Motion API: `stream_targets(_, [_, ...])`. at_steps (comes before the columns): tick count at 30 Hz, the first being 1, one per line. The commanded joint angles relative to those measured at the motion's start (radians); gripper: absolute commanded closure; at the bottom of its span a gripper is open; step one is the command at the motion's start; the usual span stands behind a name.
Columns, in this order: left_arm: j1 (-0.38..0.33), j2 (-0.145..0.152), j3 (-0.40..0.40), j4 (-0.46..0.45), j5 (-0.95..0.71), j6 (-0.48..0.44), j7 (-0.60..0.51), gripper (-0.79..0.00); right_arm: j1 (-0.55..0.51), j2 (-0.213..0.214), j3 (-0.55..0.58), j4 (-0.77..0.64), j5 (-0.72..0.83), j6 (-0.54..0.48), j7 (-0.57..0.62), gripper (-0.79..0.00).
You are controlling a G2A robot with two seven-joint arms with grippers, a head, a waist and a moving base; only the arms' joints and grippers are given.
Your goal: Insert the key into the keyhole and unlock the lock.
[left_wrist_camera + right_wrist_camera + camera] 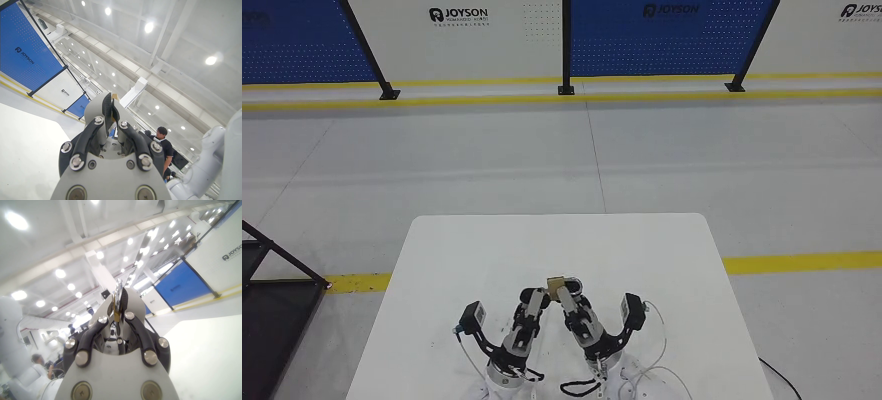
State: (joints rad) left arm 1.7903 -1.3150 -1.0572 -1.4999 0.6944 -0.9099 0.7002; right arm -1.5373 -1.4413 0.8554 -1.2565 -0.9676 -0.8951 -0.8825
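Note:
Both arms are raised over the near part of the white table (642,260), with their grippers tipped upward and close together. My left gripper (110,98) is shut, perhaps on the key, which I cannot make out; just a corner of the tan brass lock shows past the black pads. My right gripper (120,291) is shut on a thin silver and gold piece, seen edge on, which is the lock (118,289). From above, the brass lock (556,283) shows between the left gripper (540,296) and the right gripper (568,294). Whether key and lock touch I cannot tell.
The table's far edge (562,216) lies well beyond the grippers. A dark rack (272,270) stands off the table's left side. Loose cables (652,375) hang by the arms near the front edge.

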Motion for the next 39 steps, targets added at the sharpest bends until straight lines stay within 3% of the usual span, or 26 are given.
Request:
stream_targets(1, [0.001, -0.001, -0.001, -0.001, -0.001, 0.000, -0.001, -0.419, -0.002, 0.000, 0.002, -0.002, 0.001, -0.001, 0.000, 0.000])
stream_targets(4, [0.003, -0.002, -0.004, -0.002, -0.001, -0.001, -0.003, -0.508, -0.005, 0.001, 0.007, -0.005, 0.002, -0.004, -0.001, 0.000])
stream_targets(14, [0.007, 0.004, -0.040, 0.017, 0.025, -0.042, -0.033, -0.391, -0.016, 0.006, 0.026, -0.013, 0.013, -0.027, 0.012, 0.000])
stream_targets(20, [0.011, 0.012, -0.070, 0.034, 0.033, -0.094, -0.078, -0.277, -0.025, 0.015, 0.043, -0.022, 0.017, -0.052, 0.070, 0.000])
stream_targets(22, [0.013, 0.015, -0.072, 0.033, 0.034, -0.102, -0.099, -0.256, -0.029, 0.017, 0.046, -0.027, 0.025, -0.057, 0.087, 0.000])
stream_targets(24, [0.015, 0.019, -0.073, 0.024, 0.041, -0.102, -0.118, -0.296, -0.031, 0.018, 0.050, -0.032, 0.033, -0.059, 0.100, 0.000])
stream_targets(35, [0.018, 0.032, -0.076, 0.014, 0.036, -0.102, -0.125, -0.126, -0.040, 0.026, 0.061, -0.047, 0.062, -0.072, 0.175, 0.000])
stream_targets(39, [0.017, 0.035, -0.076, 0.012, 0.041, -0.102, -0.123, -0.108, -0.043, 0.026, 0.064, -0.052, 0.071, -0.070, 0.188, 0.000])
